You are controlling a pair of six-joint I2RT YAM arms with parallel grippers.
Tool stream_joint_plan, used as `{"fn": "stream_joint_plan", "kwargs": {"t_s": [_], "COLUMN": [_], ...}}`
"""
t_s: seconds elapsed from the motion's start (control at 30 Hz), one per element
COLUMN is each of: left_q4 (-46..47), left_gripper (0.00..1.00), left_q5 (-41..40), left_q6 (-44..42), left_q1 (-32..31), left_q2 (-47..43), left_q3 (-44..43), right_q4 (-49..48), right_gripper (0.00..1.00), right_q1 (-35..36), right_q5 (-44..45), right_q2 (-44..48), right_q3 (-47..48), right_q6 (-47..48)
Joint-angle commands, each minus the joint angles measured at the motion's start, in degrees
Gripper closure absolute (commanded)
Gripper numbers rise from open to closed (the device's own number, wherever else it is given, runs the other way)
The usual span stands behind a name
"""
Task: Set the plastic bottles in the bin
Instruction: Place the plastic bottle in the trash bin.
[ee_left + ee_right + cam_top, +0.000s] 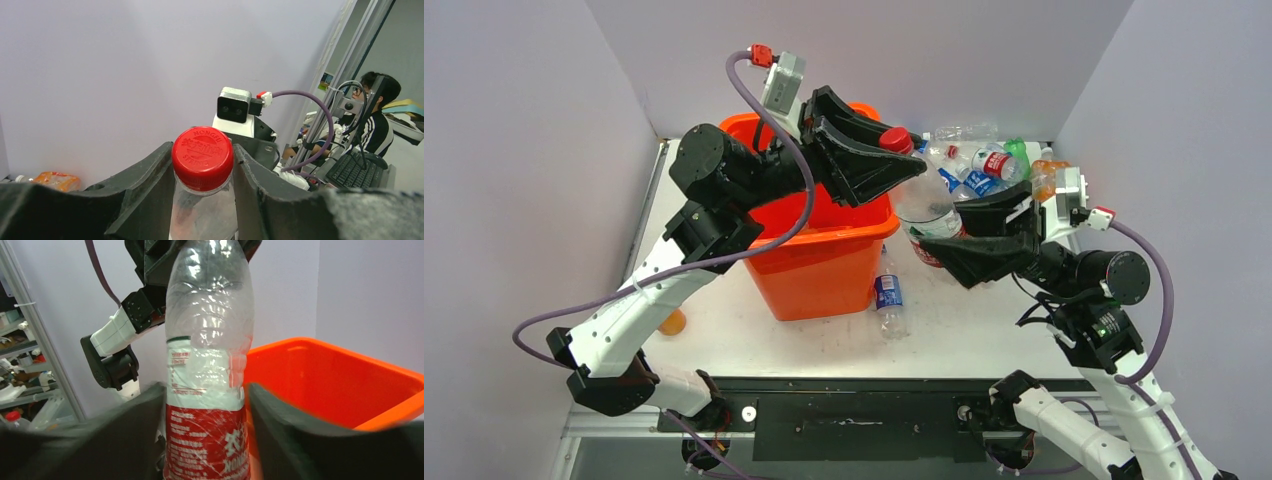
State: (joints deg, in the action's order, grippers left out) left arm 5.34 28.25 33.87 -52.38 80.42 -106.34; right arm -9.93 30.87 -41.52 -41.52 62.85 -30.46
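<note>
1. A clear bottle with a red cap and red label hangs between both arms, just beside the right rim of the orange bin.
2. The left gripper pinches its neck under the cap.
3. The right gripper is letting go of its labelled body.
4. Other bottles lie piled at the far right of the table.

Bin: bright orange. Clear bottle: red cap; label white above, red with white lettering below. Lying bottle: blue label. Left end effector and right end effector: black. Surface: white.
</note>
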Motion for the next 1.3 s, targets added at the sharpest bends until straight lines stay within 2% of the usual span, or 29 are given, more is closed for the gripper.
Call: {"fn": "stream_joint_plan", "kwargs": {"t_s": [0.0, 0.03, 0.1, 0.33, 0.57, 0.8, 0.9, 1.03, 1.07, 1.1, 1.13, 1.2, 1.27], "left_q4": [5.48, 5.47, 5.54, 5.5, -0.49, -12.24, -18.05, -21.37, -21.65, -21.72, -21.54, -20.36, -18.44], "left_gripper": [1.0, 1.0, 1.0, 1.0, 1.0, 1.0, 1.0, 1.0, 0.95, 0.61, 0.35, 0.0, 0.04], "left_q5": [-1.26, -2.49, -5.27, -17.74, -32.99, -49.63, -52.92, -52.84, -52.67, -52.51, -52.32, -51.73, -51.4], "left_q6": [-1.8, -2.82, -5.0, -11.44, -24.72, -38.42, -40.35, -40.08, -40.03, -40.02, -40.02, -39.86, -39.84], "left_q1": [0.26, 0.22, 0.32, 3.48, 4.91, 4.91, 5.01, 5.65, 5.68, 5.68, 5.66, 5.68, 5.6], "left_q2": [-3.14, -3.95, -5.64, -12.83, -18.29, -15.35, -11.48, -8.24, -7.88, -7.74, -7.79, -8.83, -10.67], "left_q3": [1.28, 2.15, 4.33, 8.97, 8.41, 7.8, 6.67, 6.52, 6.44, 6.34, 6.37, 6.81, 8.05], "right_q4": [3.18, 4.48, 6.94, 15.47, 22.12, 31.42, 34.21, 38.7, 39.55, 39.85, 39.91, 39.09, 38.34], "right_gripper": [0.16, 0.04, 0.1, 0.1, 0.1, 0.1, 0.1, 0.1, 0.1, 0.1, 0.1, 0.1, 0.1], "right_q1": [0.34, 0.34, 0.38, 0.37, 0.28, 0.29, 0.34, 0.33, 0.34, 0.33, 0.33, 0.36, 0.33], "right_q5": [0.21, 1.41, 3.46, 10.29, 22.78, 41.99, 50.41, 58.87, 60.0, 60.59, 61.12, 61.83, 61.52], "right_q2": [-0.1, 0.09, 0.65, 2.83, 7.78, 8.59, 7.52, 4.49, 3.7, 2.98, 2.74, 2.95, 3.18], "right_q3": [2.63, 3.57, 5.28, 10.47, 8.45, 1.67, -1.13, -3.01, -3.55, -4.5, -5.28, -7.36, -8.89], "right_q6": [-0.28, -0.6, -0.77, 0.02, 4.26, 6.2, 4.68, 1.97, 1.3, 0.94, 0.63, -0.15, -0.39]}}
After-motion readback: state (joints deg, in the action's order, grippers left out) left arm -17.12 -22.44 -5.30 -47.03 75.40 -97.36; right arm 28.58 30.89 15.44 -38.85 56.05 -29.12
